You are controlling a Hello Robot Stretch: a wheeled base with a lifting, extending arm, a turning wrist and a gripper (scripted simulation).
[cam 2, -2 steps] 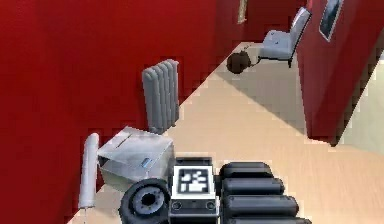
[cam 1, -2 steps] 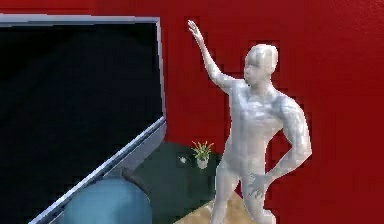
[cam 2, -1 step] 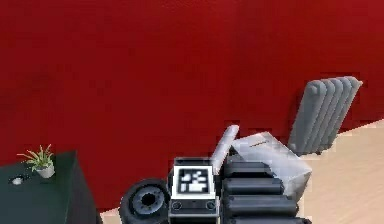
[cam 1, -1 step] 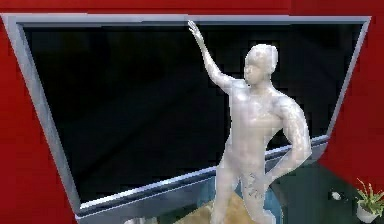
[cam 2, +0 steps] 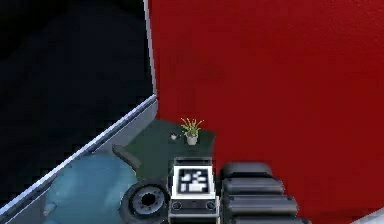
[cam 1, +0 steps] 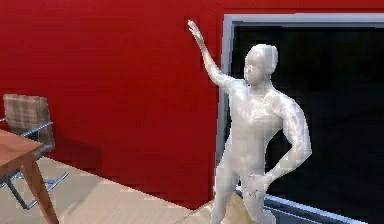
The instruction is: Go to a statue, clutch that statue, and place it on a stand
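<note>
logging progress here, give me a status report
Tool low in arm side view, load cannot be told. Statue standing close ahead by red wall. Small potted plant beyond the tool.

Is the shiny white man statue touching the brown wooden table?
Apart. Forward view: red wall and floor separate the white statue and wooden table.

No word, number, brand or sign can be read in either view. The nearest thing to a label is the white square (cam 2: 193, 181) at the lower middle of the arm side view, standing on the far end of the arm (cam 2: 255, 195). Its black marks make a blocky pattern, not letters or digits.
</note>
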